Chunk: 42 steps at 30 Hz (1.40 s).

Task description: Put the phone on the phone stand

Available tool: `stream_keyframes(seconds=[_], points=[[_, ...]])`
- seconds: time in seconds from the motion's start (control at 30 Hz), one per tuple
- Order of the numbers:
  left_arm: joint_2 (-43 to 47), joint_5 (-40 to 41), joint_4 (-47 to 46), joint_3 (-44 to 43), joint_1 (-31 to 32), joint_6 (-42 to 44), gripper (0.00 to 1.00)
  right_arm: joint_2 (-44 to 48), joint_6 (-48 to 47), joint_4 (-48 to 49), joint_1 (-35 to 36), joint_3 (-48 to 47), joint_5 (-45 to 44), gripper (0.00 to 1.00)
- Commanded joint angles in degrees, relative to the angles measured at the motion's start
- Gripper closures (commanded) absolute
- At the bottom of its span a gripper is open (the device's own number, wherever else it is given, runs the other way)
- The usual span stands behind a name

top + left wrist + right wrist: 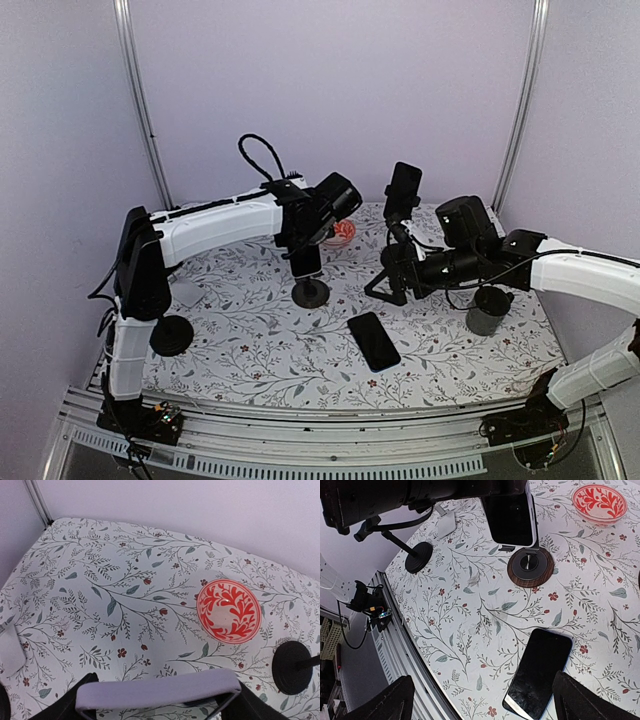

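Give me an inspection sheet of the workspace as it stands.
Surface: floral cloth, flat.
Job's things: held phone upright just above stand; flat phone lying on the cloth.
Clutter: red bowl; grey cup; black stand; back phone on a mount; white item.
Grippers: left gripper shut on held phone; right gripper open above flat phone.
Cables: black loop over left wrist; others too small to trace.
Surroundings: lilac walls, metal posts.
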State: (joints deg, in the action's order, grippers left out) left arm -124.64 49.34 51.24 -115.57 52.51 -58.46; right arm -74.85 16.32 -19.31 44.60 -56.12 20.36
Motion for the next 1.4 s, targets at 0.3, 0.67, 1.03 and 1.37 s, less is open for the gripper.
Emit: stream_keyframes(seconds=[0.3, 0.67, 1.03, 1.37], points=[[0.9, 1.9, -7.7, 4.5, -0.3, 2.2, 0.56, -0.4, 1.2, 0.6, -0.2, 0.8, 1.2, 0.01], [1.2, -2.1, -6.3, 6.7, -1.7, -0.7, 0.34, -1.9, 1.4, 1.3, -0.2, 0.4, 1.8, 0.01], [1.3, -4.6, -7.3, 6.5, -2.7, 2.2, 0.08, -3.3, 1.6, 2.0, -0.2, -0.3, 2.0, 0.01], [5.8, -2.8, -6.1, 6.3, -2.1, 4.8, 0.01, -5.4, 1.6, 2.3, -0.2, -2.1, 2.5, 0.01]])
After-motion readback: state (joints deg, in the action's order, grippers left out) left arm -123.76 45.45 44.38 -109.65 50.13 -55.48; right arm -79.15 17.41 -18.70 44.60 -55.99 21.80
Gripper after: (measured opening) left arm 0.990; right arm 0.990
